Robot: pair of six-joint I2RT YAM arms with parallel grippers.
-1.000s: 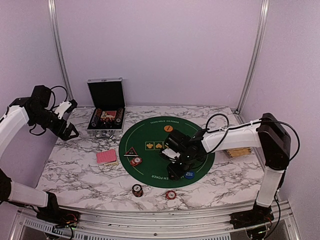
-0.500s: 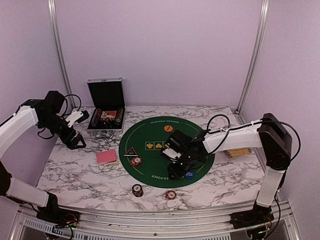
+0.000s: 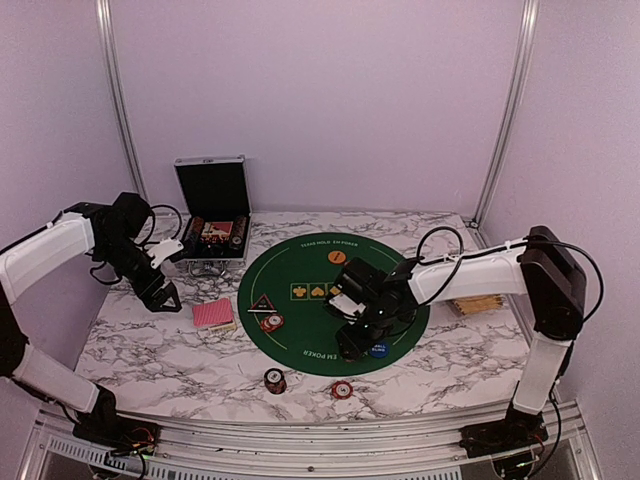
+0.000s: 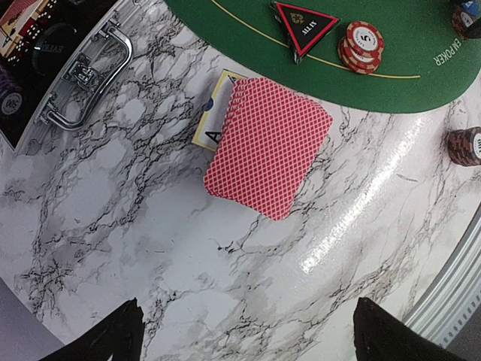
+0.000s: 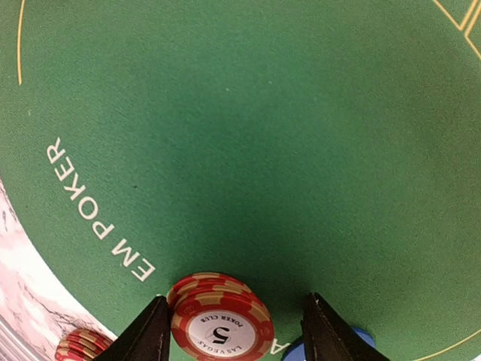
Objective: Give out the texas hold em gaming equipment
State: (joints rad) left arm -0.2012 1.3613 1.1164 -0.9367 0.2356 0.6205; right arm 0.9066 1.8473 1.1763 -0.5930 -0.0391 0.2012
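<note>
Chips (image 5: 222,320) in a red stack rest on the green mat (image 5: 263,150) between the right gripper's (image 5: 234,301) parted, released jaws, hugging one finger; lifting away could topple them. The left gripper (image 4: 248,304) hangs wide open over the marble beside the cards (image 4: 268,147).

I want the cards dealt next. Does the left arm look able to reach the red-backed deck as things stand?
Probably yes. The left pincer hangs open above the marble near the red-backed deck; nothing lies on the deck or between them.
</note>
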